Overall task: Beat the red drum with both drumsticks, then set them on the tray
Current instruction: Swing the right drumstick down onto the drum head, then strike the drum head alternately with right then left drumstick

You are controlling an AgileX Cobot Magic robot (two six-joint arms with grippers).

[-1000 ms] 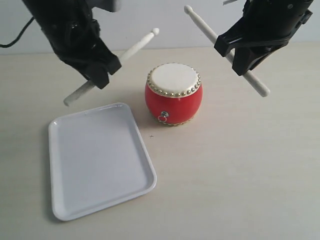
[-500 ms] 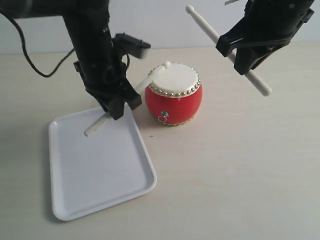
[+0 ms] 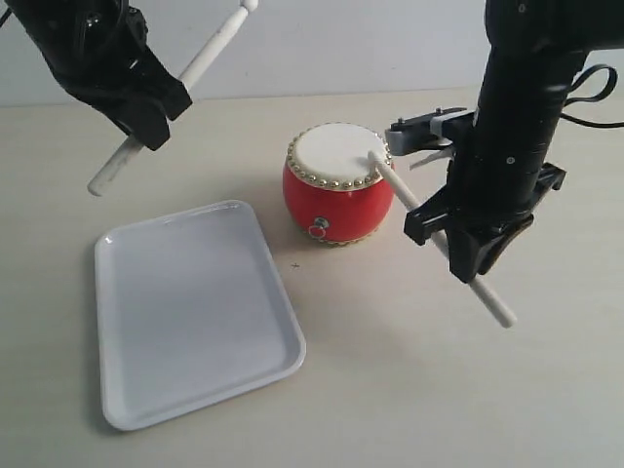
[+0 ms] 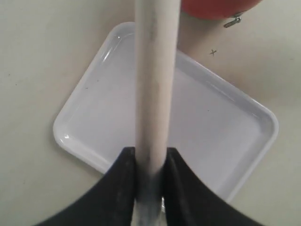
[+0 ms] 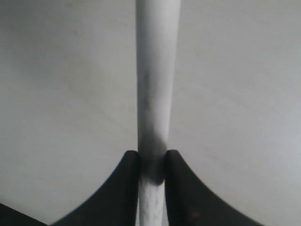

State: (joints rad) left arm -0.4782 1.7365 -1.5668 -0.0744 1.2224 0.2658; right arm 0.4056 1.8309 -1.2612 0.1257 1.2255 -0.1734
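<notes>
The red drum with its cream skin stands at the table's middle, and its edge shows in the left wrist view. The white tray lies in front of it to the left, bare inside. High at the back left, my left gripper is shut on one drumstick, which slants up over the tray. Right of the drum, my right gripper is shut on the other drumstick. That stick's tip rests on the right edge of the drum skin.
The pale tabletop runs back to a light wall. A small black mark sits on the table between the tray and the drum. A cable loops off the right arm.
The left arm struck the drum, then lifted its stick back up to the far left. The right arm swung down from the upper right and its stick tip now meets the drum skin.
</notes>
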